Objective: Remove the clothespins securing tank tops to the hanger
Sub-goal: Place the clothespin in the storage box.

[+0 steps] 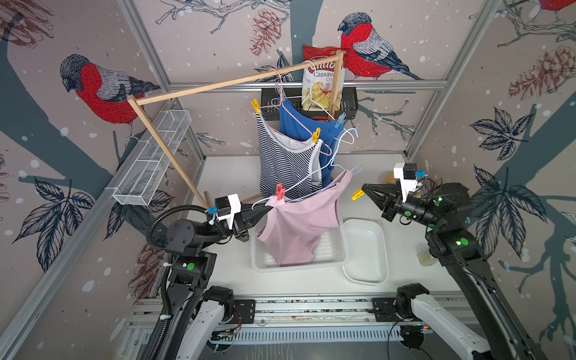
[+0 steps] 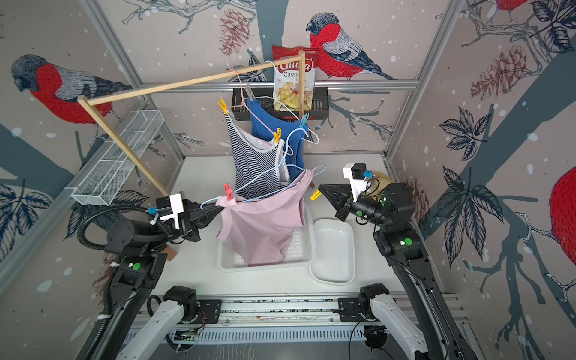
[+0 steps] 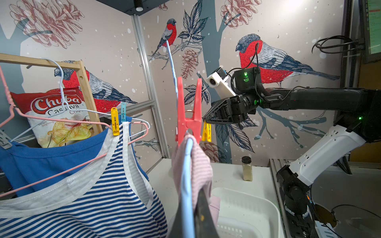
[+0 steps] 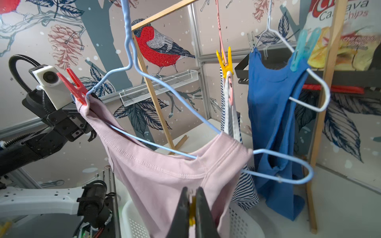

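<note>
The left gripper is clamping the pink tank top and its light blue hanger just below the red clothespin. The right gripper is pinching a yellow clothespin, apart from the top, near its other shoulder.

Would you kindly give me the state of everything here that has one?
Left end effector, shut on the pink top.
Right end effector, shut on a detached yellow clothespin.
Red clothespin, clamped on the pink top.
Pink top, pinned at one end.
Striped top, pinned at both straps.
Blue top, pinned.
</note>
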